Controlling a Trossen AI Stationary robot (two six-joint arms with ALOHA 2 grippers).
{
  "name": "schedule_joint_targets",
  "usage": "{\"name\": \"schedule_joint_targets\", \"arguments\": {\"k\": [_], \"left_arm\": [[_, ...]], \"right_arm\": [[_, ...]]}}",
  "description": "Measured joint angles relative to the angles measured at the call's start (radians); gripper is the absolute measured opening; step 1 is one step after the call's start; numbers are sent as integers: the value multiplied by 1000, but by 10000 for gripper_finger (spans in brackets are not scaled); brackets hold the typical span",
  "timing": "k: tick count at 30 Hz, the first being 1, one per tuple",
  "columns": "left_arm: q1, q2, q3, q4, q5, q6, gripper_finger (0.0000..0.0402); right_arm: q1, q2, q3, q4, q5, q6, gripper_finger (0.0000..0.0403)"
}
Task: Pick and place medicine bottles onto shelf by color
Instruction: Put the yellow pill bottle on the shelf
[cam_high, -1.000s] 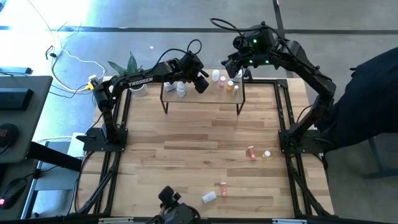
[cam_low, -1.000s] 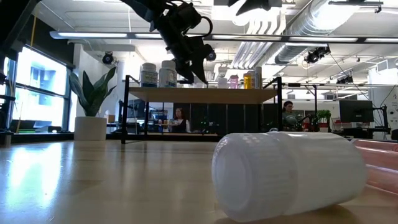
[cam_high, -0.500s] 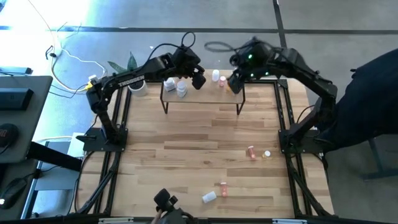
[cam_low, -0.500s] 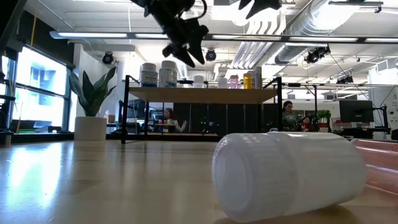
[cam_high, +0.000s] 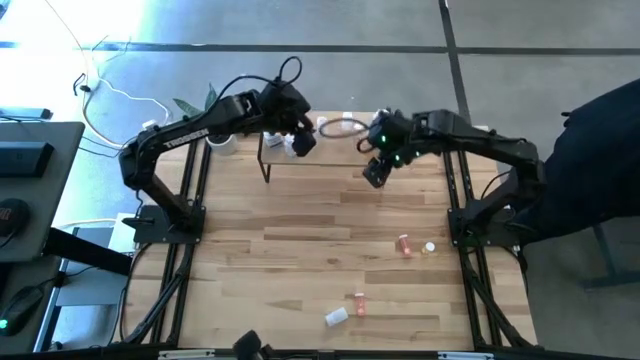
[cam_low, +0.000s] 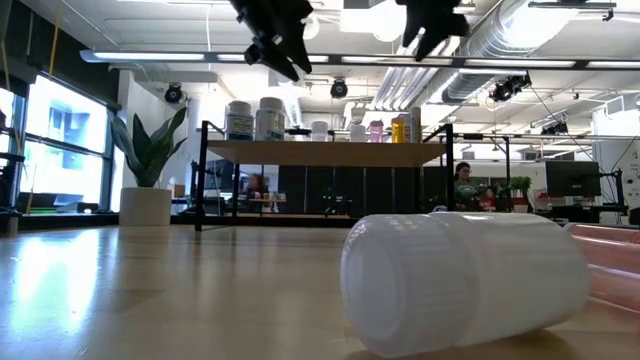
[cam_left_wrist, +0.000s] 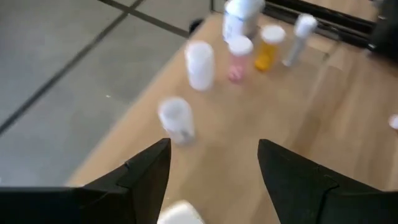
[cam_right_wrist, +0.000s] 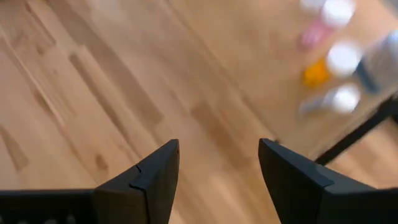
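My left end effector (cam_high: 301, 142) hangs over the shelf (cam_high: 340, 158), fingers spread with nothing between them; my right end effector (cam_high: 374, 172) hovers past the shelf's front edge, likewise released and empty. Medicine bottles (cam_left_wrist: 239, 50) stand upright on the shelf, white, pink and amber. Others lie on the desk (cam_high: 300, 250): a pink bottle (cam_high: 404, 244), another pink one (cam_high: 359, 303) beside a white bottle (cam_high: 336, 317) on its side. They look light, rigid and smooth, so probably apt to roll or tip; I would grip across the body below the cap. The planked wood is level. Behind lie an open office, a potted plant (cam_low: 147, 165) and, I think, a seated person (cam_low: 463, 184).
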Motion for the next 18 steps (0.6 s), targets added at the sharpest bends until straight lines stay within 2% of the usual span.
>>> {"name": "schedule_joint_targets", "arguments": {"k": [11,18], "left_arm": [[-90,-196,-340,176,22,-118,232],[-163,-284,-457,232,13,-163,232]], "right_arm": [[181,-198,-350,60,10,412,211],[301,-281,-486,62,53,671,211]]}}
